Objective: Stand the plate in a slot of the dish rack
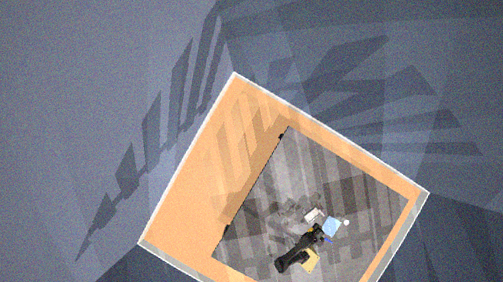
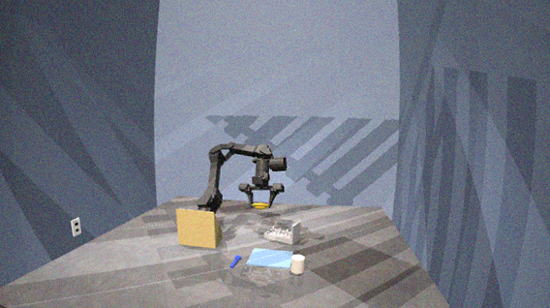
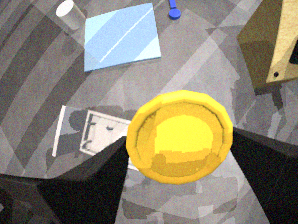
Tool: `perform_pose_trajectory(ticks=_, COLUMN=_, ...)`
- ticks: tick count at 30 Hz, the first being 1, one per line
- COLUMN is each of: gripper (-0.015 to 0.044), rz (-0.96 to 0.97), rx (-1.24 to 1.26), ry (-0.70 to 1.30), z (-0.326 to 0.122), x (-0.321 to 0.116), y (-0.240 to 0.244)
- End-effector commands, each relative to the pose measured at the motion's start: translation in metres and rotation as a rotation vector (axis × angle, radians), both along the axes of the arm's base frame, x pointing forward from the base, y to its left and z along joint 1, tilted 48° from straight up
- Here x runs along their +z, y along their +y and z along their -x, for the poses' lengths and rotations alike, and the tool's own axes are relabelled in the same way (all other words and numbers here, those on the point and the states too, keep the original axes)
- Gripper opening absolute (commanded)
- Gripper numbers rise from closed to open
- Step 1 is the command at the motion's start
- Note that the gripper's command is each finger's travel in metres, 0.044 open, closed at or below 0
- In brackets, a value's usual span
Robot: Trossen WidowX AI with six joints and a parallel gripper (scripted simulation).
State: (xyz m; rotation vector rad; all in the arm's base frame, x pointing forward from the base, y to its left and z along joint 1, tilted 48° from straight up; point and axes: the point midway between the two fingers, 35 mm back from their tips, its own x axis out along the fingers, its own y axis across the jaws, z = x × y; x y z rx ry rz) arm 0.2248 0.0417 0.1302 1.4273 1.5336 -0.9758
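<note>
The yellow round plate (image 1: 309,229) (image 2: 260,205) (image 3: 184,137) is held across its rim between the two fingers, lying about level and raised above the table. My gripper (image 2: 261,204) (image 3: 178,137) is shut on it and points down. The white dish rack (image 1: 313,215) (image 2: 280,235) (image 3: 104,131) stands on the table, nearer to the exterior view than the plate and a little to the right there. It has small pegs and a taller wall at one end. In the wrist view it is left of the plate, partly hidden by the left finger and the plate.
A light blue flat square (image 1: 331,227) (image 2: 271,258) (image 3: 122,37) lies beside the rack, with a white cup (image 1: 346,222) (image 2: 297,264) (image 3: 70,14) by it. A blue spoon-like object (image 2: 235,261) (image 3: 174,12) lies nearby. A tan box (image 1: 310,261) (image 2: 197,228) (image 3: 265,45) stands near the arm's base.
</note>
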Motion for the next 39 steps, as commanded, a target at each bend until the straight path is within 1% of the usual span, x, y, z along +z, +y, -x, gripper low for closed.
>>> perform_pose_trajectory(ticks=1, gripper=0.0, rz=0.073, rx=0.054, ry=-0.044, z=0.0, x=-0.009, y=0.002)
perform_pose_trajectory(ticks=19, gripper=0.0, rz=0.394, rx=0.287, ry=-0.314, z=-0.009, x=-0.041, y=0.014)
perform_pose_trajectory(ticks=39, gripper=0.0, rz=0.654, rx=0.425, ry=-0.679, z=-0.017, x=-0.048, y=0.037)
